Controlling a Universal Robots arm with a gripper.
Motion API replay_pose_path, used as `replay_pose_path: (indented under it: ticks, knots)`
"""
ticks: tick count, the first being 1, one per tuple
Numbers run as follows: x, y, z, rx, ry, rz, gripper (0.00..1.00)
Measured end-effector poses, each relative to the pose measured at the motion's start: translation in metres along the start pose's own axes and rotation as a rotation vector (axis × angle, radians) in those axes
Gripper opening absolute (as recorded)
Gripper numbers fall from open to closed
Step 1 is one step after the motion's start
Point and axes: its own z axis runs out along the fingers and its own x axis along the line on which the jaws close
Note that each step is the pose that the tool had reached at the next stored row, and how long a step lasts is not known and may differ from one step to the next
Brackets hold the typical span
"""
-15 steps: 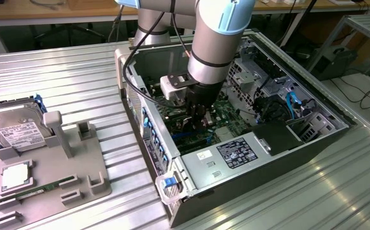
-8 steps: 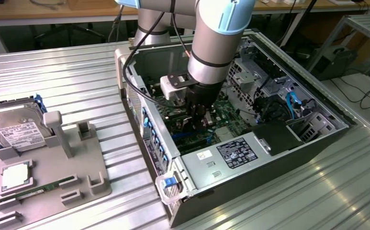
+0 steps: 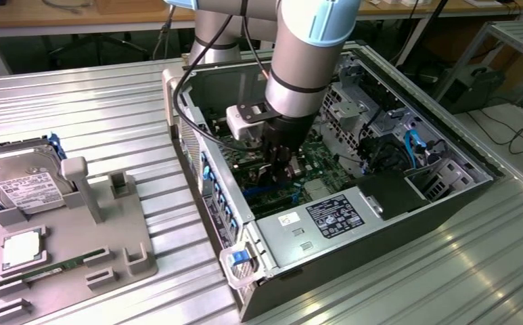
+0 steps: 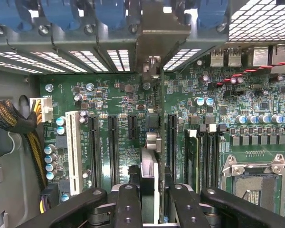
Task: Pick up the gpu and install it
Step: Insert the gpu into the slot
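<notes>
In the wrist view I see the gpu (image 4: pixel 150 164) edge-on between my fingers (image 4: pixel 128 202), its pale metal bracket (image 4: pixel 156 45) up against the case's rear slot openings. My gripper (image 4: pixel 152 192) is shut on the card and holds it upright just above the green motherboard (image 4: pixel 118 102), between two black expansion slots (image 4: pixel 171 142). In the exterior view the arm reaches down into the open computer case (image 3: pixel 333 227). There my gripper (image 3: pixel 284 166) sits low over the board and largely hides the card.
A white slot (image 4: pixel 72 152), a braided cable bundle (image 4: pixel 12 121) and the CPU socket (image 4: pixel 249 171) flank the card. Outside the case, a grey fixture (image 3: pixel 107 230) holds a silver hard drive (image 3: pixel 26 183) and a memory stick (image 3: pixel 58 265). Blue cables (image 3: pixel 415 145) hang inside.
</notes>
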Motion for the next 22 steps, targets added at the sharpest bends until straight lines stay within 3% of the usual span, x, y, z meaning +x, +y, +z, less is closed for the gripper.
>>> replay_pose_path:
  ticks: [22]
  knots:
    - [0.0,0.0001,0.0109,-0.0001,0.0,-0.005,0.28]
